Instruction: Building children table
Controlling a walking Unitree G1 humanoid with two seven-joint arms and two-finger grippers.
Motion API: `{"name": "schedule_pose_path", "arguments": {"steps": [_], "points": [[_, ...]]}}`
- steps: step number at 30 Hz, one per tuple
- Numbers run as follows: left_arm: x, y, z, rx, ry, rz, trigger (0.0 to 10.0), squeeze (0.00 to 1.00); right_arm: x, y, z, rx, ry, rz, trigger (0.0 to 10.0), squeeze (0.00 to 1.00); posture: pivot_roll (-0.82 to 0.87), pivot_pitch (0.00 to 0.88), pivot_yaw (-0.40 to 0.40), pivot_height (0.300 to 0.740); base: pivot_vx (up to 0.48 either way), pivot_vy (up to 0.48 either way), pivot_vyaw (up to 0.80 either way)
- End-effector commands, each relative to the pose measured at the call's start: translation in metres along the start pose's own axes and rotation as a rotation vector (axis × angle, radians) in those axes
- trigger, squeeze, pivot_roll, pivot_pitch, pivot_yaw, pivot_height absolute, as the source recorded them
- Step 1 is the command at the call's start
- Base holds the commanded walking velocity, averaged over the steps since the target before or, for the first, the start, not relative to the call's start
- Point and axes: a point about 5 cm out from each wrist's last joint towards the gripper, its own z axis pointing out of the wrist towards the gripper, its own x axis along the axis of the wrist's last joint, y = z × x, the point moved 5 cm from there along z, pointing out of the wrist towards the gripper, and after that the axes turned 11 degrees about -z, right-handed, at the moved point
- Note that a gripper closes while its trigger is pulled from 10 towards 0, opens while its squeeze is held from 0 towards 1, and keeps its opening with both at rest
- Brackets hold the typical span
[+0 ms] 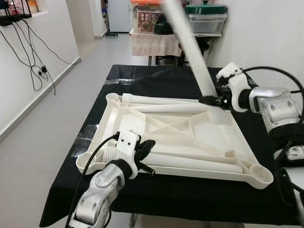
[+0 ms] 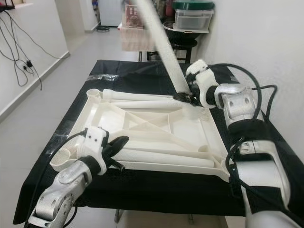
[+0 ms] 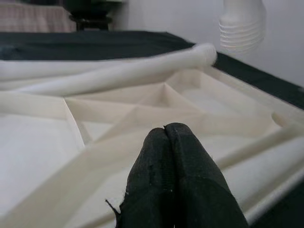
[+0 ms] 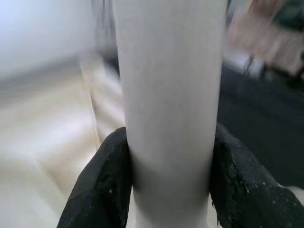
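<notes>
Right gripper clamps a smooth white leg, top cut off; left gripper pinched together over the ribbed tabletop.

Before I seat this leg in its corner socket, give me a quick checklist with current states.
1. Right gripper jaws clamped on raised leg: ok.
2. Leg's threaded end over its socket: cannot tell.
3. Leg upright: not ok, tilted.
4. Tabletop lying flat, underside up, on the black cloth: ok.
5. Left gripper jaws shut, holding nothing, at the near edge: ok.
6. Spare legs clear of that socket: cannot tell.
</notes>
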Motion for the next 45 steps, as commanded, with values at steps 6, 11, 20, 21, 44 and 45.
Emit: {"name": "schedule_pose_path", "arguments": {"steps": [6,11,20,21,44,45], "points": [[0.022,0.002,0.003,-0.01,0.076,-0.039,10.0,0.0,0.005,0.006,-0.013,-0.184,0.23,0.267,10.0,0.0,-0.08,0.0,-0.017,0.74,0.0,0.0,0.0],[0.048,0.007,0.007,-0.028,0.155,-0.056,10.0,0.0,-0.012,-0.005,-0.013,-0.246,0.208,0.246,10.0,0.0,-0.09,0.0,-0.021,0.74,0.0,0.0,0.0],[0.114,0.021,0.006,-0.143,0.33,-0.044,10.0,1.0,-0.026,0.013,-0.024,-0.502,0.106,-0.016,10.0,0.0,-0.11,0.0,-0.007,0.74,0.0,0.0,0.0],[0.114,0.021,0.006,-0.143,0.33,-0.044,10.0,1.0,-0.026,0.013,-0.024,-0.502,0.106,-0.016,10.0,0.0,-0.11,0.0,-0.007,0.74,0.0,0.0,0.0],[0.163,0.028,0.003,-0.179,0.467,-0.069,10.0,1.0,-0.025,-0.025,-0.008,-0.459,0.103,-0.186,10.0,0.0,-0.1,0.0,0.005,0.74,0.0,0.0,0.0],[0.163,0.028,0.003,-0.177,0.468,-0.068,10.0,1.0,-0.025,-0.025,-0.008,-0.46,0.102,-0.186,10.0,0.0,-0.1,0.0,0.005,0.74,0.0,0.0,0.0]]}}
